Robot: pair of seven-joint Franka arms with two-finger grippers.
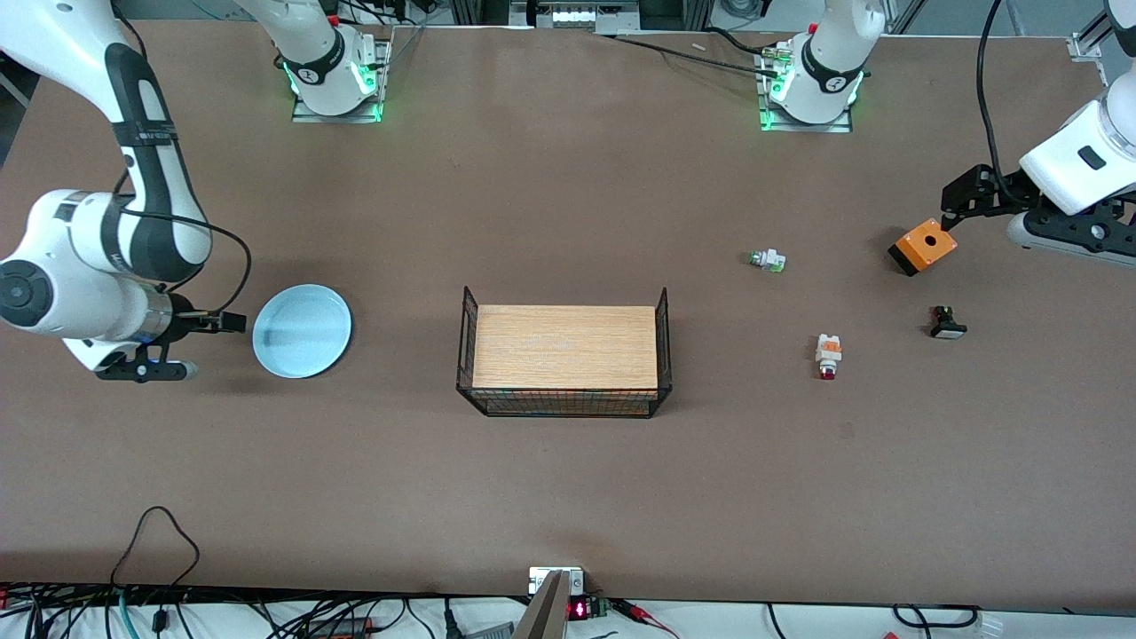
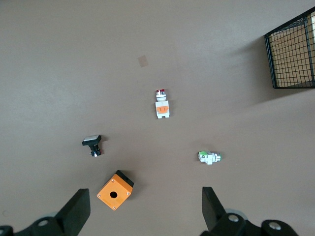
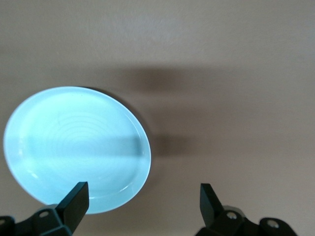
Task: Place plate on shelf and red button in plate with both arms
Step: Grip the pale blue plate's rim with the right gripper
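Two white arms reach over a brown table (image 1: 568, 497), one at each end. At the middle of the table stands a wire rack with a wooden top (image 1: 564, 348).

At the right arm's end lies the plate (image 1: 302, 331), pale blue and flat on the table, well apart from the rack. The right gripper (image 1: 232, 321) hangs just beside the plate's rim, on the edge turned away from the rack. In the right wrist view its fingers (image 3: 74, 202) stand spread wide with nothing between them, one fingertip showing over the plate's rim (image 3: 118, 196) and the other over bare table.

At the left arm's end the left gripper (image 1: 951, 211) hovers high over the table, well above an orange box with a round hole in its top (image 1: 923, 247). The left wrist view shows its fingers (image 2: 78, 210) wide apart and empty, with the orange box (image 2: 114, 190) lying between them and a little ahead.

The red button (image 1: 828, 355) lies on the table nearer the front camera than the orange box and toward the rack from it, well apart from the left gripper, with its red cap pointing at the front camera. A black button with a white cap (image 1: 946, 323) sits beside it, toward the left arm's end. A white-and-green button (image 1: 768, 260) lies farther from the front camera than the red button.
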